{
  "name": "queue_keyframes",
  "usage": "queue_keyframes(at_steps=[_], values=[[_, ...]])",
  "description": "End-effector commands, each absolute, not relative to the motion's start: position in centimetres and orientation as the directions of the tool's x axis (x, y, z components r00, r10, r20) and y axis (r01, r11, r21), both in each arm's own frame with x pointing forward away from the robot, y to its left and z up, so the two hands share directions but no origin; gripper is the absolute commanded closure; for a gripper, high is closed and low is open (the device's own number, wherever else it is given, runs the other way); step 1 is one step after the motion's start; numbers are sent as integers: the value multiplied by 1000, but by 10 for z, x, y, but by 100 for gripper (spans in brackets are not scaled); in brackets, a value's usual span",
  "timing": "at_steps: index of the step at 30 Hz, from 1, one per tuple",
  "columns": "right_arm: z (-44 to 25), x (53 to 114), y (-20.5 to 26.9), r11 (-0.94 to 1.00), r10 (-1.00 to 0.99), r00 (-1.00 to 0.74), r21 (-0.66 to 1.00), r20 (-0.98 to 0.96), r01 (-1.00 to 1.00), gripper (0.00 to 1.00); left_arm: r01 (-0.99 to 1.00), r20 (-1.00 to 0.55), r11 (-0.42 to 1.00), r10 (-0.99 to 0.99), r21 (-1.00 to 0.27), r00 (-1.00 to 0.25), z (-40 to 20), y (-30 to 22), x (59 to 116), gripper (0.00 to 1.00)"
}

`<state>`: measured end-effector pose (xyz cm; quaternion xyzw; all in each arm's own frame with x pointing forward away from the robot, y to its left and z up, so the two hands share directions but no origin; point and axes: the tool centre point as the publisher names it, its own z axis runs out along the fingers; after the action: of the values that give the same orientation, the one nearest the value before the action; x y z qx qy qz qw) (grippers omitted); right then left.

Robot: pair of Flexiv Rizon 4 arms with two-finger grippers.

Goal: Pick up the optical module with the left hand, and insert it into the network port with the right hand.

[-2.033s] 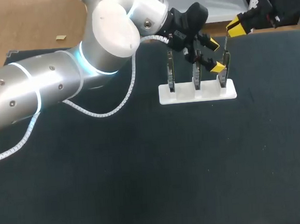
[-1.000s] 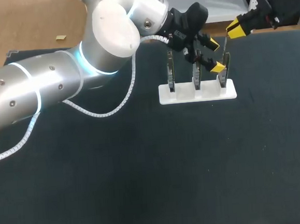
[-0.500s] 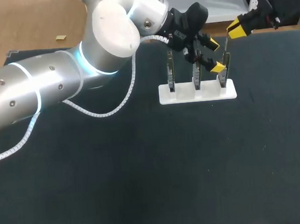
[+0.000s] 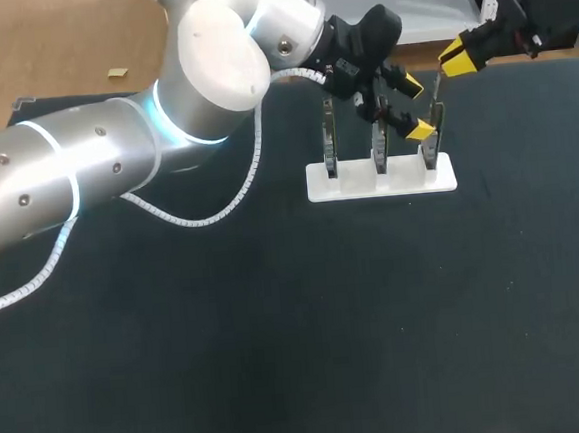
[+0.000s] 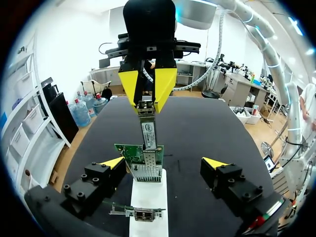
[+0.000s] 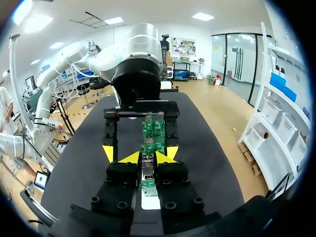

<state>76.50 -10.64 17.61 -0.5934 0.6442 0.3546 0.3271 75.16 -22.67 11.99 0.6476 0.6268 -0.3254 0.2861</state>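
Optical module [image 5: 148, 132]: pinched by its upper end between the nearly closed fingers of my right gripper [image 6: 147, 157], hanging upright directly above the network port [image 5: 146, 171] on the green card [image 5: 129, 152]. Beyond, my left gripper [image 5: 164, 163] stands wide, flanking that card and holding nothing. I judge the module light, rigid and slick; pinch its flat sides and keep it square to the port.

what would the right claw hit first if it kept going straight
Probably the green network card on the white stand; the module in the right claw seems to touch its port.
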Motion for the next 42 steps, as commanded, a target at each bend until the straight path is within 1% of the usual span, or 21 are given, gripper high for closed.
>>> queue_keyframes(at_steps=[1, 42], values=[[175, 765, -105, 46, -529, -79, 64, -845, -997, 100, 998, -777, -53, 630, -41, 1, 121, -228, 754, 0], [179, 768, -105, 58, -526, -76, 54, -847, -997, 100, 998, -777, -53, 630, -41, 1, 121, -228, 754, 0]])
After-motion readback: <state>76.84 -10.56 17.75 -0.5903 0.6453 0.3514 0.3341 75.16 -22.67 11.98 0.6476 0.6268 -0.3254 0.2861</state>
